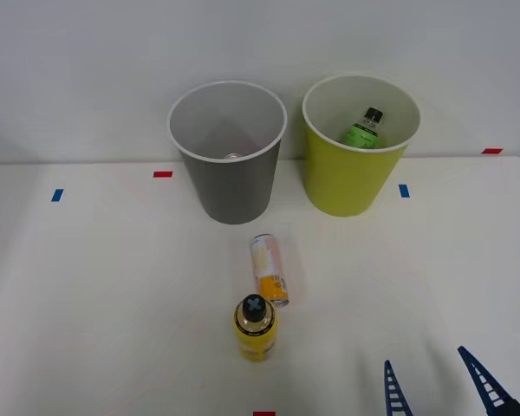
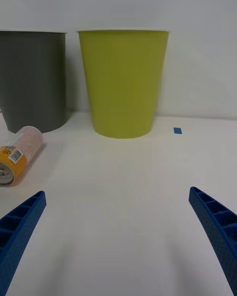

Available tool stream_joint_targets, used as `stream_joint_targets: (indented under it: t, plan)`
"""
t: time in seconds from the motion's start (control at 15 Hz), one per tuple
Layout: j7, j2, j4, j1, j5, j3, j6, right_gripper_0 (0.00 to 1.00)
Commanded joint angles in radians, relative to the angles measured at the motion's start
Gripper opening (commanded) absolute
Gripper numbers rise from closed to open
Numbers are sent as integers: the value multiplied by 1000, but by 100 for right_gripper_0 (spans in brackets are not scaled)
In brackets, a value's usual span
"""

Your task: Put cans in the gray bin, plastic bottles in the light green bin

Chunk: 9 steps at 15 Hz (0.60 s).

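Note:
A slim can [image 1: 269, 268] with cream-pink and orange print lies on its side on the table's middle, also seen as the can [image 2: 19, 155] in the wrist view. Just in front of it stands a yellow bottle [image 1: 255, 327] with a black cap. The gray bin [image 1: 228, 178] stands at the back, with something silvery low inside it. To its right is the light green bin [image 1: 351, 178], holding a green-labelled bottle [image 1: 364, 129]. My right gripper [image 1: 439, 387] hovers open and empty at the front right, well right of the can. Both bins, gray [image 2: 33, 79] and green [image 2: 123, 81], face the open gripper [image 2: 118, 239].
Small blue tape marks [image 1: 404, 191] and red tape marks [image 1: 163, 174] dot the white table. A pale wall rises right behind the bins. Bare tabletop stretches left of the can and between the gripper and the green bin.

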Motion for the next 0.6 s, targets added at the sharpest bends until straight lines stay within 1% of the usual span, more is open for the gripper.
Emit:
stream_joint_targets:
  t: [0.07, 0.33, 0.4, 0.47, 0.6]
  plan:
    - [-4, 25, 0, -21, 46, -8, 29, 100]
    - [-13, 42, 0, -36, 35, -4, 78, 100]
    - [-18, 42, 18, -38, 18, -1, 78, 100]
    - [-8, 47, 66, -52, -26, 2, 53, 100]
    - [1, 48, 100, -70, -51, -4, 27, 100]
